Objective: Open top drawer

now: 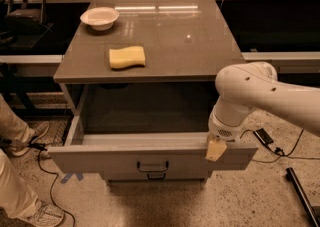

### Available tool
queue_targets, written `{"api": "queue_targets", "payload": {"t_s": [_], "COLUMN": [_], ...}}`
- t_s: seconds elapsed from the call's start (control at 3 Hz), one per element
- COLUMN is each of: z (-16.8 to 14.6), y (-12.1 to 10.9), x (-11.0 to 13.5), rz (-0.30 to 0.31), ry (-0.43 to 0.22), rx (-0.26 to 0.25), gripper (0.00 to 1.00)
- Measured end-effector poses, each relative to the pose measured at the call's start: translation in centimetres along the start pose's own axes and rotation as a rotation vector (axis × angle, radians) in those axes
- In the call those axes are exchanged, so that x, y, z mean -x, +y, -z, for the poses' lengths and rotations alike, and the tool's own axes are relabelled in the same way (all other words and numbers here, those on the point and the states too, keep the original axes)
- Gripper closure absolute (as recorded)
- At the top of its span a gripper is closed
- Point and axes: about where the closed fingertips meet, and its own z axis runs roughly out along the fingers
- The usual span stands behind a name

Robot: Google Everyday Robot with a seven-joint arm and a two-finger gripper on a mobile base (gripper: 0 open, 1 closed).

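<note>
We're looking at the grey cabinet (200,46), and the top drawer (100,160) stands well out from the body. Its flat grey front hangs forward over the speckled floor, and the dark cavity behind it is in full view. The small dark loop handle (152,166) sits at the centre of that front. Just beneath it a second handle (156,175) peeks out from a lower drawer, which is mostly hidden under the open one. The white arm (260,91) comes in from the right edge of the picture and bends downward. The gripper (216,149) is at the upper edge of the drawer front, close to its right end, with a pale yellowish tip overlapping that rim. Whether it is spread or closed I cannot tell from here, nor whether it actually touches the front. It is well apart from the handle: handle at centre, gripper off to the right. Up on the cabinet's top, a yellow sponge (127,57) lies near the front edge, left of centre. A white bowl (100,17) sits at the back left corner, well apart from the sponge. Down on the floor at the left edge of the picture are a person's leg (15,191) in light trousers and a shoe (47,214). A blue tape cross (70,177) lies just below the drawer's front left corner. Over on the right, behind the arm, a small dark device (262,137) lies on the floor with a cable running from it.
</note>
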Motion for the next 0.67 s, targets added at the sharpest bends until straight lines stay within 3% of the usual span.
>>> {"api": "queue_targets", "payload": {"t_s": [0.33,0.67], "z": [0.2,-0.1], "y": [0.8,2.4], "x": [-0.8,-2.4], "rz": [-0.024,-0.076], "ry": [-0.004,-0.027], "rx": [-0.007,-0.011], "gripper": [1.0,1.0]}}
